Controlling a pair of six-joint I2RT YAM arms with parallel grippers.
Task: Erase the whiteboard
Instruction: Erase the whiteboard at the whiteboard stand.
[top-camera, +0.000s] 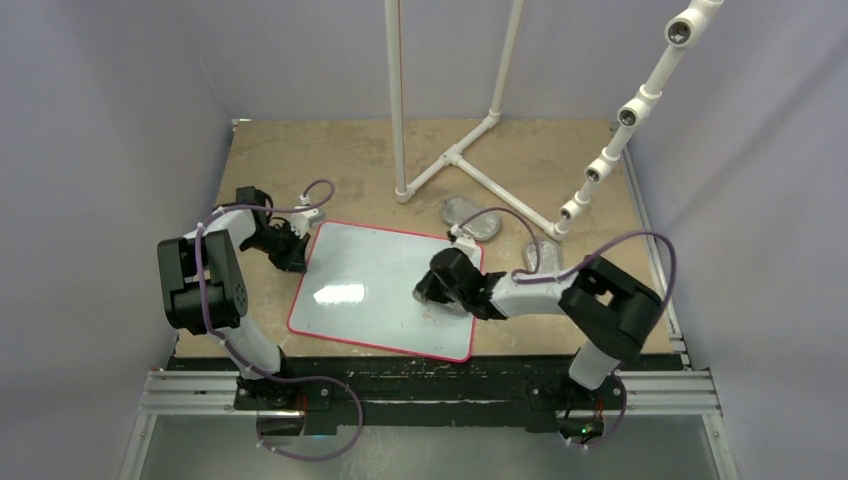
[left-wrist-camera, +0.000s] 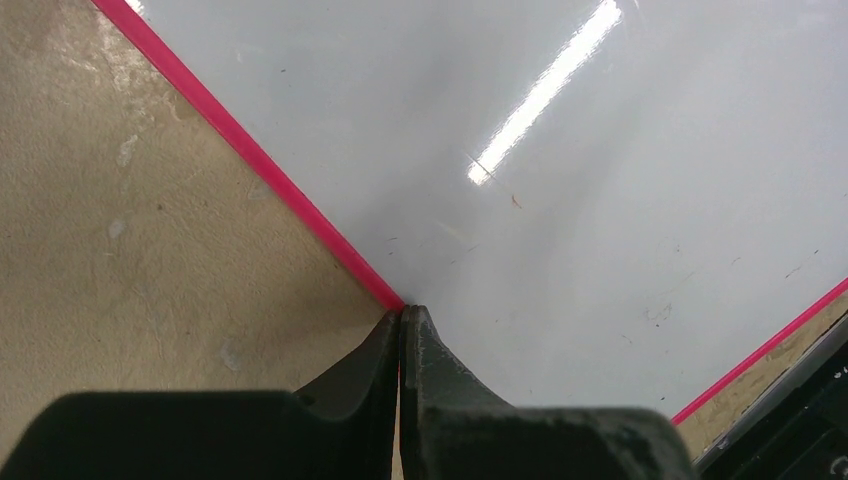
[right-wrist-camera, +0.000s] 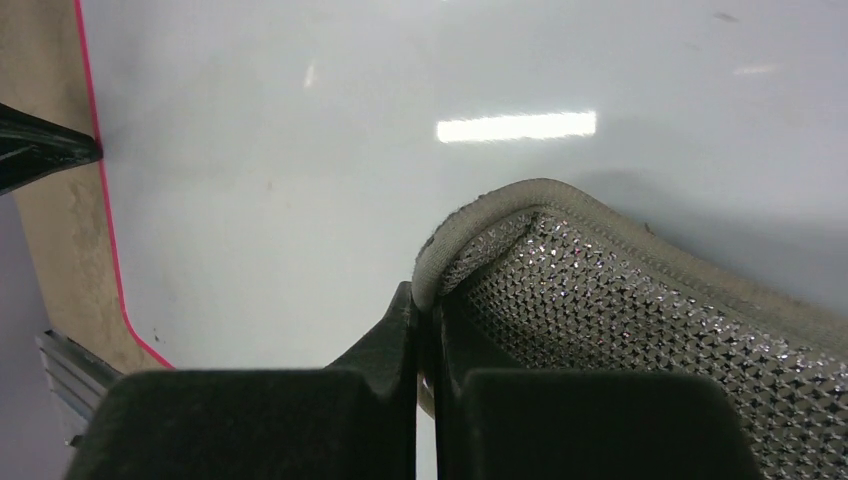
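Right tool (right-wrist-camera: 422, 300) clamps a pad (right-wrist-camera: 640, 310) against the whiteboard (right-wrist-camera: 280, 170) for wiping — left tool (left-wrist-camera: 402, 318), clenched at its rim, seemingly steadies it.

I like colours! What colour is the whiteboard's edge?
The whiteboard's rim is pinkish red, clearest in the left wrist view.

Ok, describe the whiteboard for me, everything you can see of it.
The whiteboard is a flat, glossy white rectangle with rounded corners and a thin red rim, lying skewed on the tan table. Lamp glare shows on it, and faint red traces near its right side. The shut left claw meets its left rim; the right claw holds a glittery grey pad over its right part.
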